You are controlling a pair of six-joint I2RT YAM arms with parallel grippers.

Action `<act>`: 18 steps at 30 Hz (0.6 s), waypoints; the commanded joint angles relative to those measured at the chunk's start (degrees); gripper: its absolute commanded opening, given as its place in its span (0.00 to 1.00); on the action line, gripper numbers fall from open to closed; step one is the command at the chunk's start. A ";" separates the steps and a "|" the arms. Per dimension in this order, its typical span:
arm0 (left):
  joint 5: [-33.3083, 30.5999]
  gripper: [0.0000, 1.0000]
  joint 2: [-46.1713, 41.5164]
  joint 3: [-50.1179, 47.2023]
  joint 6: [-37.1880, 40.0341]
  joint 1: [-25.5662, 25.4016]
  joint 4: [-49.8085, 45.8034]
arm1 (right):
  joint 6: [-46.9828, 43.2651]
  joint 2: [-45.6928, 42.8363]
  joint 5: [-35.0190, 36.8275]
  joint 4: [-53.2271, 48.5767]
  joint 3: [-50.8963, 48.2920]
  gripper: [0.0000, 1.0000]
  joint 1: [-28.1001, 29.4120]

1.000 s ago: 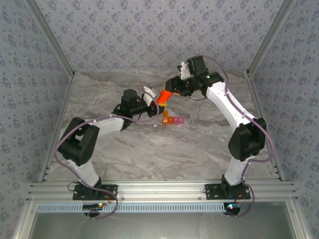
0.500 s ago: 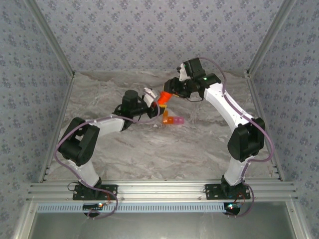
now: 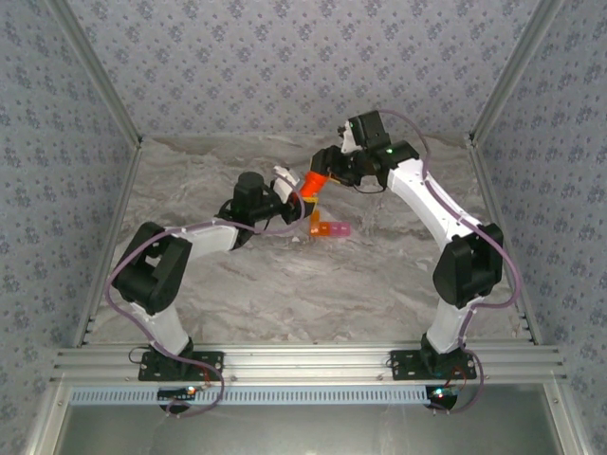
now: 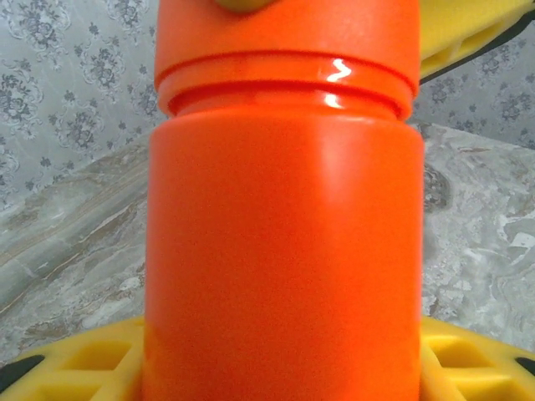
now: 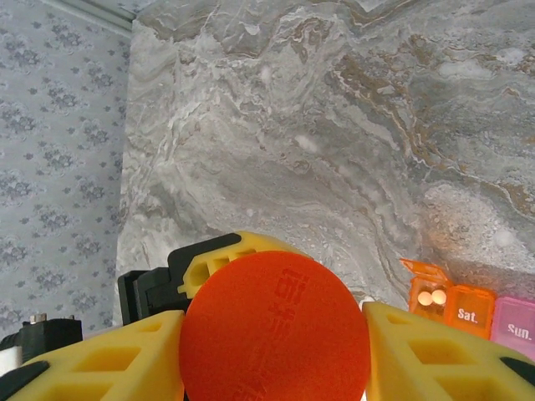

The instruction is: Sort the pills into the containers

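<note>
An orange round bottle [image 3: 310,184] hangs above the table between both arms. My left gripper [image 3: 293,192] is shut on its body [image 4: 282,251], with the yellow fingers [image 4: 75,359] at both sides. My right gripper [image 3: 329,171] comes from the far side, and its yellow fingers [image 5: 418,351] press the bottle's round cap [image 5: 274,330] from both sides. The containers [image 3: 330,228] lie on the table just below: an orange cell [image 5: 456,305] with its lid up and two pale pills [image 5: 432,297] inside, joined to a closed orange cell and then a pink cell [image 5: 514,322].
The marble-patterned table [image 3: 285,284] is walled by patterned panels at the back and sides [image 3: 57,142]. An aluminium rail [image 3: 303,360] runs along the near edge where the arm bases stand.
My right wrist has shifted slightly to the left around the cap. The bottle and my left gripper have stayed in place.
</note>
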 commanded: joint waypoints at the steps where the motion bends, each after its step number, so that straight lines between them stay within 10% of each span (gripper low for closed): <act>1: 1.25 0.00 0.09 1.82 -0.58 -2.07 7.90 | 4.09 0.34 -3.91 0.40 -0.66 0.54 3.07; 18: 1.35 0.00 0.74 1.42 -0.33 -2.08 7.64 | -0.64 0.27 -3.01 -6.23 6.09 0.72 1.17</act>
